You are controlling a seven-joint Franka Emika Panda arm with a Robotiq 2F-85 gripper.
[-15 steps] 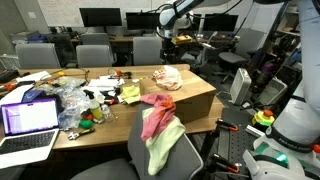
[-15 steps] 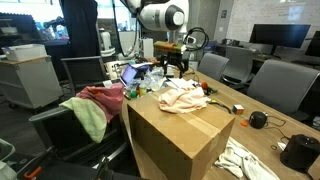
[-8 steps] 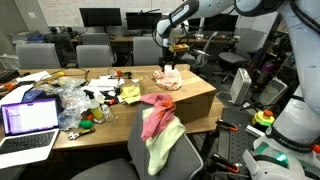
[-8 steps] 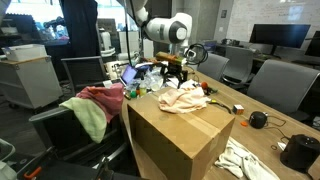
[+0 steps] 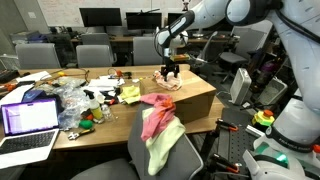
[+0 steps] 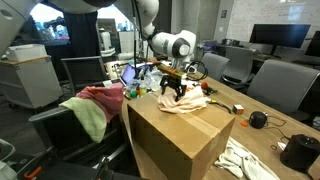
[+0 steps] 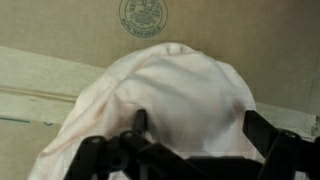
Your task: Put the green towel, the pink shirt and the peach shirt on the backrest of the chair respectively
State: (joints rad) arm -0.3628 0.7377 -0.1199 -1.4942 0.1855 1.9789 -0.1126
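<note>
The peach shirt (image 5: 167, 79) lies crumpled on top of a cardboard box (image 6: 180, 140). My gripper (image 5: 170, 70) hangs just above it, open. In the wrist view the peach shirt (image 7: 180, 90) fills the middle, and the gripper (image 7: 200, 126) straddles its near part, one of its fingers (image 7: 138, 122) on each side. I cannot tell whether they touch the cloth. The green towel (image 5: 166, 150) and the pink shirt (image 5: 155, 112) hang over the backrest of the chair (image 5: 188, 160), the pink shirt (image 6: 100, 97) lying over the green towel (image 6: 92, 119).
An open laptop (image 5: 28, 120), plastic bags and small clutter cover the table beside the box. Grey chairs (image 5: 95, 55) and monitors stand behind. In an exterior view a white cloth (image 6: 245, 160) and a black device (image 6: 300, 150) lie next to the box.
The gripper has come down from above the box to just over the peach shirt, still open. The cloths on the chair have not moved.
</note>
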